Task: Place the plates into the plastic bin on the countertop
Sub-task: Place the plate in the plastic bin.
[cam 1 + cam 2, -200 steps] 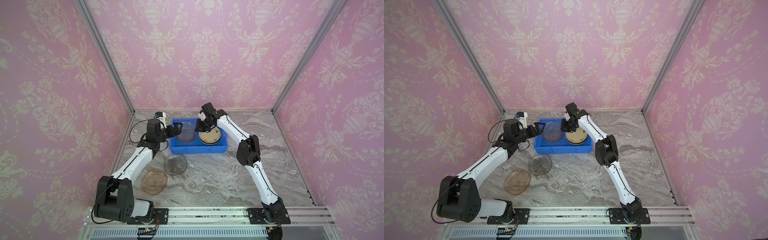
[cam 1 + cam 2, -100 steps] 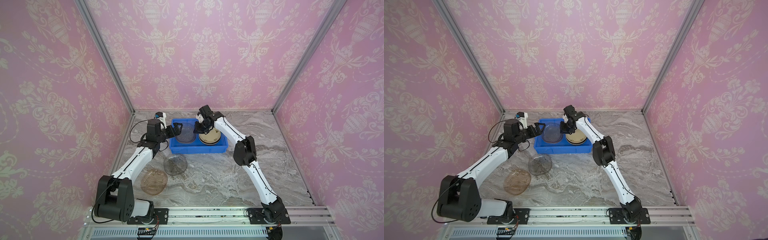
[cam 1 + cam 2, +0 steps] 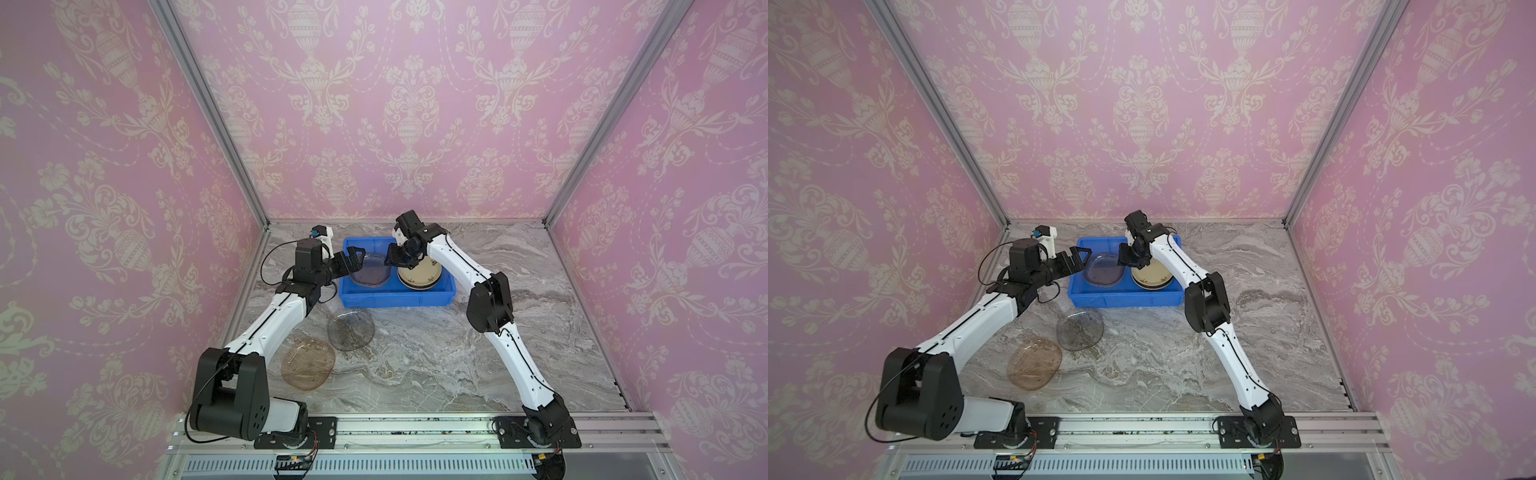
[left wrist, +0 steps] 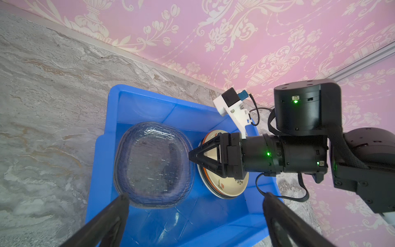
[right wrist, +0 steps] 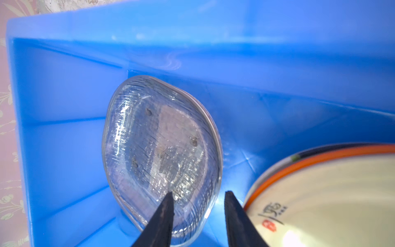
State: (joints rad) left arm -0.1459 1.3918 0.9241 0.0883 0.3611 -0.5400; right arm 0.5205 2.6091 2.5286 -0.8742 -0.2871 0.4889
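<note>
Right gripper just let go, jaws parted astride the rim of the clear plate, now lying in the plastic bin. Left gripper gapes wide open. Grey plate and amber plate are still on the countertop.

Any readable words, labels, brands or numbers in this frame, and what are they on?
Cream plate: dark brush-written characters beside a red seal stamp, too stylised and blurred to quote.
Blue bin and glass plate: no text visible.
</note>
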